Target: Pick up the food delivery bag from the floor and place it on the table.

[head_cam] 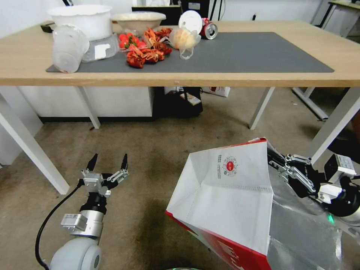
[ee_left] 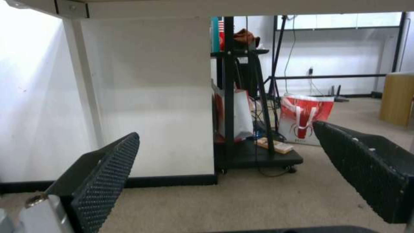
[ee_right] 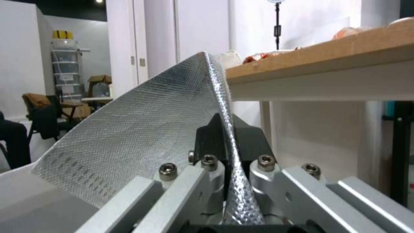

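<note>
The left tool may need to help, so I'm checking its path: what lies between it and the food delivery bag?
Bare floor, in the head view, separates the open left tool from the food delivery bag.

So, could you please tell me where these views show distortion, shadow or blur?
Head view: wide-angle bowing curves the table edge, and a dark shadow lies on the floor beside the food delivery bag. Left wrist view: the open left claw looks soft up close. Right wrist view: the right claw pinches the bag's foil edge, slightly blurred.
</note>
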Controlling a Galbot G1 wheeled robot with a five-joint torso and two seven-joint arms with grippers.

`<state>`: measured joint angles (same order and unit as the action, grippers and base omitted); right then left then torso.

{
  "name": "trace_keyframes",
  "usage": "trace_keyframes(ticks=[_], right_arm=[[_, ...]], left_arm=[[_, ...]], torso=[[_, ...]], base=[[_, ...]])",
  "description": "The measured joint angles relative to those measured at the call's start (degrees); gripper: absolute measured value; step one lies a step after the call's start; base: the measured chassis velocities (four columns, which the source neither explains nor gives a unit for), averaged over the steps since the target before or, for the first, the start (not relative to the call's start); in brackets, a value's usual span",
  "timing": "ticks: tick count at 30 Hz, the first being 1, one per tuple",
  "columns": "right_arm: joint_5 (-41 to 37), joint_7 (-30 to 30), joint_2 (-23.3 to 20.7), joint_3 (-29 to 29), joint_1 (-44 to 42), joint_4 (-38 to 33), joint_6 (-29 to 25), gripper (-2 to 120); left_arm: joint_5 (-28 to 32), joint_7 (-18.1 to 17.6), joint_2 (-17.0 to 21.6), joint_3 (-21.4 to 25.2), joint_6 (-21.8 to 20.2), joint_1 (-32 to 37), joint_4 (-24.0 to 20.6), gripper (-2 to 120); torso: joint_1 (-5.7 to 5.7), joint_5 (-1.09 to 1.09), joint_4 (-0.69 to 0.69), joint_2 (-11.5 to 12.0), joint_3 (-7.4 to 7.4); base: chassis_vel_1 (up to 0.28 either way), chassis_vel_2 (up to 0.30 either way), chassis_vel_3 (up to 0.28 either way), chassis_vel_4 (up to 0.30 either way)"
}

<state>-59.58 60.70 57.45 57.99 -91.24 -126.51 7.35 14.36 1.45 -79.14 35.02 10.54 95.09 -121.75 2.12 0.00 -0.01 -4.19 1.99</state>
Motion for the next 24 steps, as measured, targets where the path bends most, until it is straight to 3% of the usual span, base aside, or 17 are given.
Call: trace_keyframes(ticks=[24], right_arm=[[-1.8, 2.2, -0.5, 0.1, 0.5, -0.1, 1.5, 0]], left_arm=[[-0.7, 0.0, -0.1, 0.0, -0.7, 0.5, -0.8, 100]], torso=[[0.83, 0.0, 0.0, -6.0, 5.24]], base=[[0.0, 0.0, 0.0, 0.0]])
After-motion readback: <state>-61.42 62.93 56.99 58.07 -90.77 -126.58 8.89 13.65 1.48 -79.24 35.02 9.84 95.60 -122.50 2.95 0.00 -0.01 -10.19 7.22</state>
